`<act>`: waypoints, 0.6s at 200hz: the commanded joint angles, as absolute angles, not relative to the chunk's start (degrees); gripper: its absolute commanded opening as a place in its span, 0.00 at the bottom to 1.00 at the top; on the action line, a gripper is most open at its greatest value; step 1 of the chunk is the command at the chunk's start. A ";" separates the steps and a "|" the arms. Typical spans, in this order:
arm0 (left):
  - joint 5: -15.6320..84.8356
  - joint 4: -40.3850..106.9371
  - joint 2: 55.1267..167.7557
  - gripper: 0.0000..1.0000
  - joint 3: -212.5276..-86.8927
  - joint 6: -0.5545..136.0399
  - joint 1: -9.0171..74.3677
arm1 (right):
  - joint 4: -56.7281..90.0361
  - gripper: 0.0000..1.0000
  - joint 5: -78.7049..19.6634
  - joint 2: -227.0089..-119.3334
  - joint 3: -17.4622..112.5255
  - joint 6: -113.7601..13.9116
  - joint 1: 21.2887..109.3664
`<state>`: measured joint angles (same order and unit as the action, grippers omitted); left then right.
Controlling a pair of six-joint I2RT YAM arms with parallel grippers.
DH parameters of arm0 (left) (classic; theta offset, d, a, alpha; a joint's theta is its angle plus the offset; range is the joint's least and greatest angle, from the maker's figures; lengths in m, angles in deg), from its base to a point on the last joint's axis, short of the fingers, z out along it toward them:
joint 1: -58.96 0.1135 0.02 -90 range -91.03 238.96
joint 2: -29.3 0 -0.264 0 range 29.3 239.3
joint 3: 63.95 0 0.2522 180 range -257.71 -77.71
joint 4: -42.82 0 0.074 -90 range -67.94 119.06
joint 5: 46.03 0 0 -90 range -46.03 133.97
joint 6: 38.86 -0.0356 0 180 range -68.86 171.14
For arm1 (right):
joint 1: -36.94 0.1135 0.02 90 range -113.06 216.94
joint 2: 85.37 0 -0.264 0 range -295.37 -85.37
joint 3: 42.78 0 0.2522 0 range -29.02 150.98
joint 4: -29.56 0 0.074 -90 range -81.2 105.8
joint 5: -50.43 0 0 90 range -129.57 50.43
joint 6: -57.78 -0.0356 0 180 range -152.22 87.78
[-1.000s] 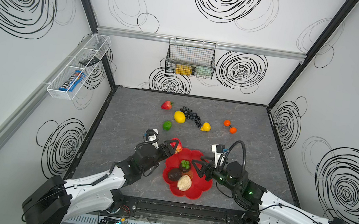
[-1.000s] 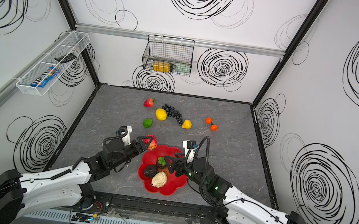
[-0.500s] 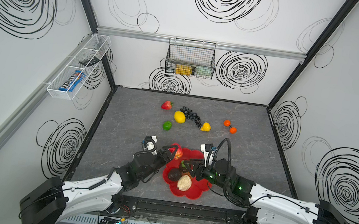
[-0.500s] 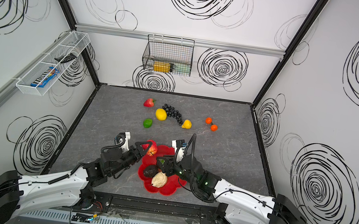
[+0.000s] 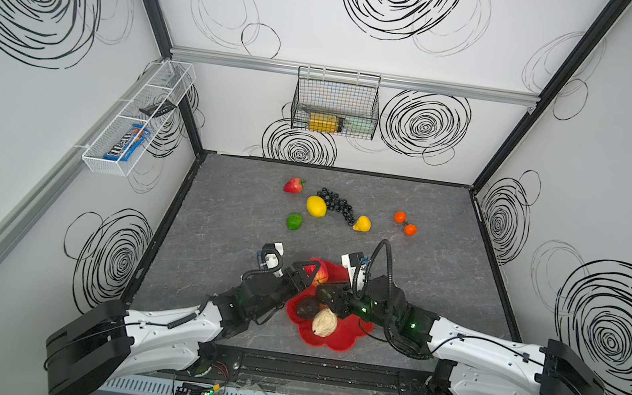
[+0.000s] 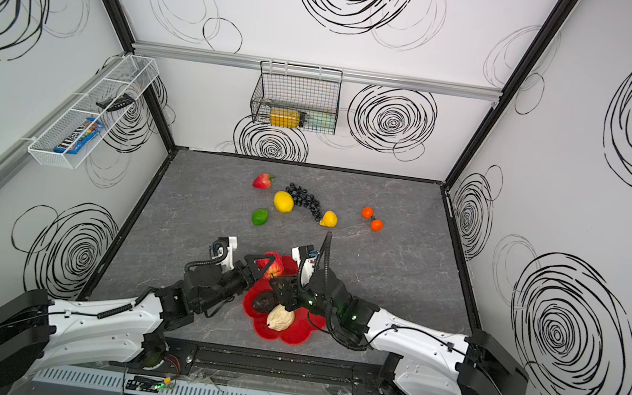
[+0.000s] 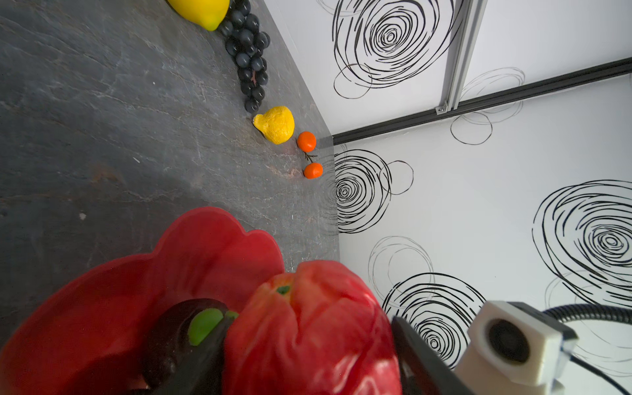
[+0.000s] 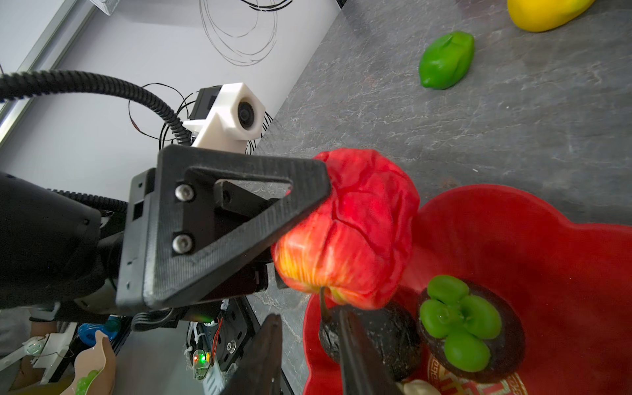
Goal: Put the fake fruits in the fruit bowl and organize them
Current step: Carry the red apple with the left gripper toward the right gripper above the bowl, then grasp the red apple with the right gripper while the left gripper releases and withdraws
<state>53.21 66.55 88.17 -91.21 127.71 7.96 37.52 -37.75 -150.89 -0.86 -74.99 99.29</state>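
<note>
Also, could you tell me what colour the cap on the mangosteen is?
Bright green; the mangosteen shows best in the right wrist view.

A black wire basket (image 5: 337, 92) holds a yellow container (image 5: 322, 122); a white mesh basket (image 5: 107, 163) holds a blue candy packet (image 5: 127, 142).

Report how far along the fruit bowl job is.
Done: avocado, beige lumpy fruit and mangosteen lie in the red bowl. In hand: the left gripper holds the red apple over the bowl's rim; the right gripper is at the avocado, grip unclear. Left on the table: strawberry, two lemons, lime, grapes, two oranges.
</note>
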 commanded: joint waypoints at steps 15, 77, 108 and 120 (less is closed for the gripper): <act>53.86 70.72 88.63 0.71 -91.38 128.14 7.28 | 38.50 0.31 -38.87 -151.77 0.29 -73.98 99.52; 54.78 69.84 88.85 0.71 -91.69 127.34 6.22 | 38.36 0.21 -39.53 -152.08 0.25 -73.53 99.58; 55.21 69.93 88.68 0.71 -91.60 127.37 5.87 | 38.06 0.16 -39.58 -152.32 0.49 -73.31 99.60; 55.48 69.64 88.48 0.71 -91.68 127.25 5.79 | 37.50 0.14 -39.92 -152.34 0.75 -73.27 99.51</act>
<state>54.45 66.68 88.72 -91.21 127.58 6.34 37.45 -38.51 -151.87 -0.86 -73.72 99.29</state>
